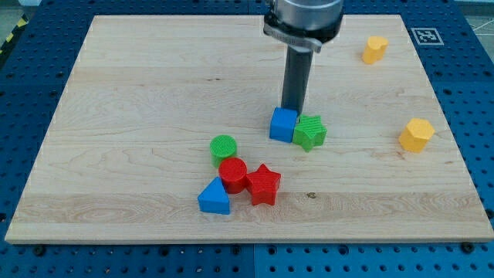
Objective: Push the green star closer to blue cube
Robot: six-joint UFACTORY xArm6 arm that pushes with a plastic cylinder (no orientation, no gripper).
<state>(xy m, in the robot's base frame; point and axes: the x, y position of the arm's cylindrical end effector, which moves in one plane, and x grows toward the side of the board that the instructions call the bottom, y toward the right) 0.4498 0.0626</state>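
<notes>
At the view's bottom edge of the wooden board (pixel 123 85), nearest the camera, sits a cluster of four blocks: a blue triangular block (pixel 214 197) lowest, with a red cylinder (pixel 232 174) touching it at its upper right, a red star (pixel 263 184) just to the cylinder's right and touching it, and a green cylinder (pixel 223 147) above, against the red cylinder's top. Further up, near the board's centre, the blue cube (pixel 283 124) and the green star (pixel 309 132) stand side by side, touching, the star on the cube's right toward the view's right. The dark rod comes straight down from the arm's grey body at the view's top; my tip (pixel 292 109) meets the board just behind the pair, above the cube's top edge and close to the seam between cube and star. Whether it touches either block cannot be told. The rod carries no jaws, so there is nothing spread, pressed or pinching. Well apart on the view's right lies a yellow block (pixel 416 134), shape unclear, perhaps hexagonal. Farthest off, near the top right corner, a second small yellow block (pixel 375 49). A blue perforated table (pixel 478 116) surrounds the board.
</notes>
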